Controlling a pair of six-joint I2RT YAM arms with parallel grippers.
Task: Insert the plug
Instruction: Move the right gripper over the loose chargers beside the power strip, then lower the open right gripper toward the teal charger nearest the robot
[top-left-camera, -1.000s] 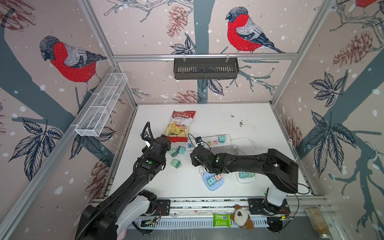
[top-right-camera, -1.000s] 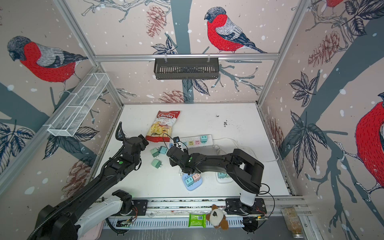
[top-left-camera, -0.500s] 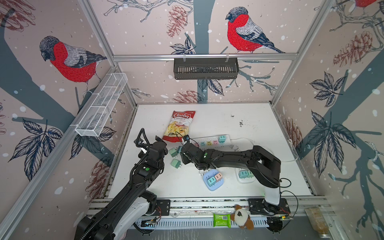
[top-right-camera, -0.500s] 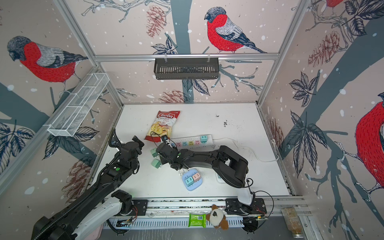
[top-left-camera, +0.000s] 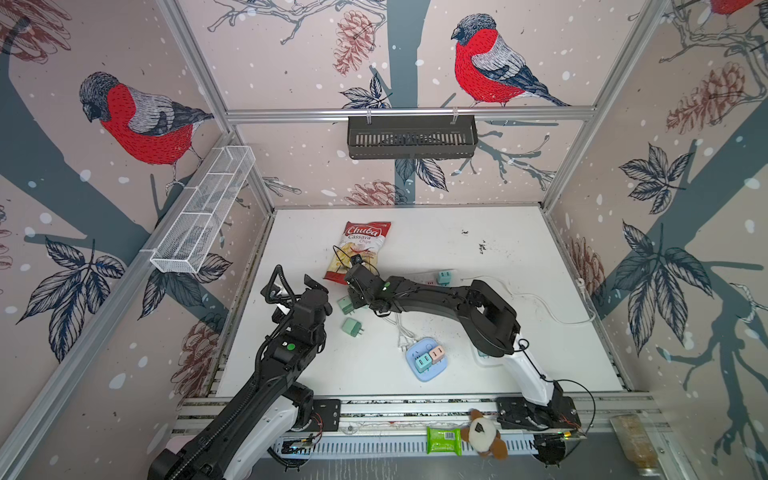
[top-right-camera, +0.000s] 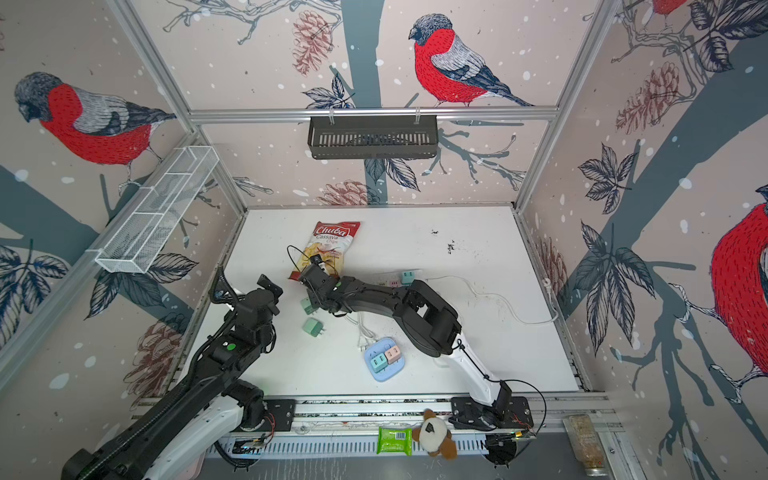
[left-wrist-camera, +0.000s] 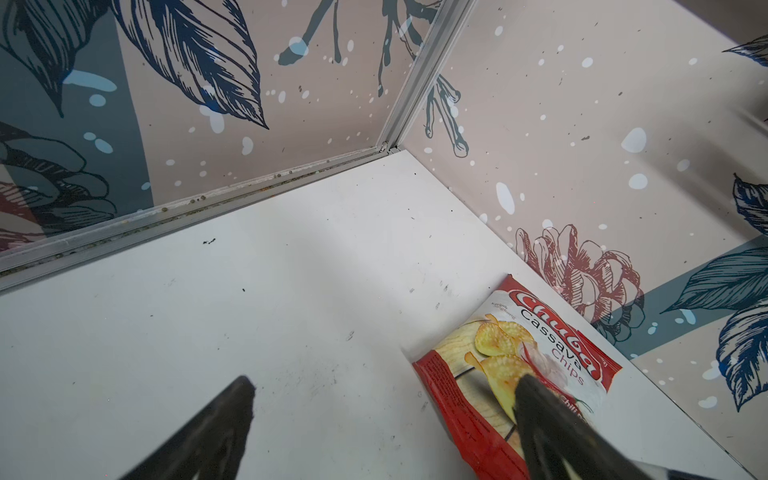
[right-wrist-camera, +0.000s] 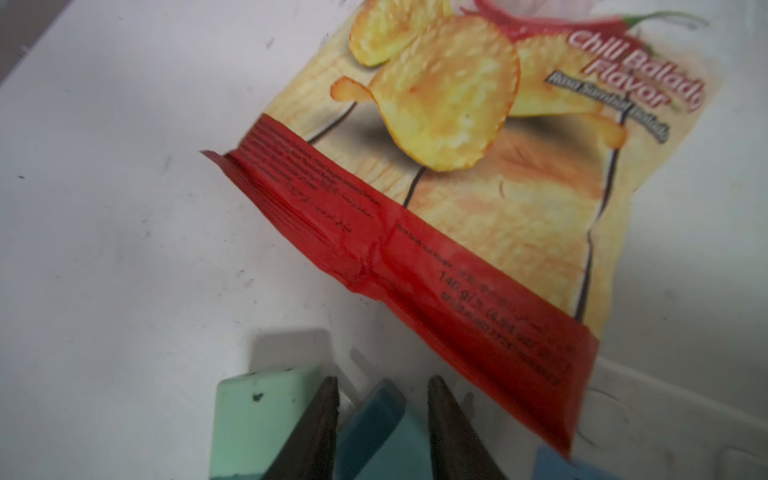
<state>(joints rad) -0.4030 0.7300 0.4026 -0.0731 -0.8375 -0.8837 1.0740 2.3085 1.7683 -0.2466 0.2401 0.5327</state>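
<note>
On the white tabletop (top-left-camera: 436, 237), just short of a crinkled red-and-yellow foil bag of cassava chips (right-wrist-camera: 478, 187), the right tool (right-wrist-camera: 382, 380) is pictured with its two dark tapered fingers (right-wrist-camera: 320, 428) set close against a small teal-blue plastic plug (right-wrist-camera: 374, 432). The plug appears to be clamped by its flat opposite sides. Whether it rests on the tabletop or hangs clear cannot be told. It is judged to be light, rigid and smooth-skinned, so a slip or a twist is to be feared if it is pinched near a rounded corner. The flat side faces are the place to be held, with the pronged face left free; the prongs are hidden here.

A mint-green plug (right-wrist-camera: 257, 419) of the same blocky shape lies just beside one finger. A second mint-green plug (top-left-camera: 352, 327), its metal prongs showing, lies apart, nearer the front. Beyond the arm a long white power strip (top-left-camera: 417, 275) is partly covered, with a pale teal plug (top-left-camera: 444, 276) seated in it. A pale-blue square socket block (top-left-camera: 429, 376) with rounded corners carries a green plug (top-left-camera: 423, 363) and a pink plug (top-left-camera: 437, 354). The left tool (left-wrist-camera: 386, 415) is held released, fingers wide and empty, over bare tabletop.
</note>
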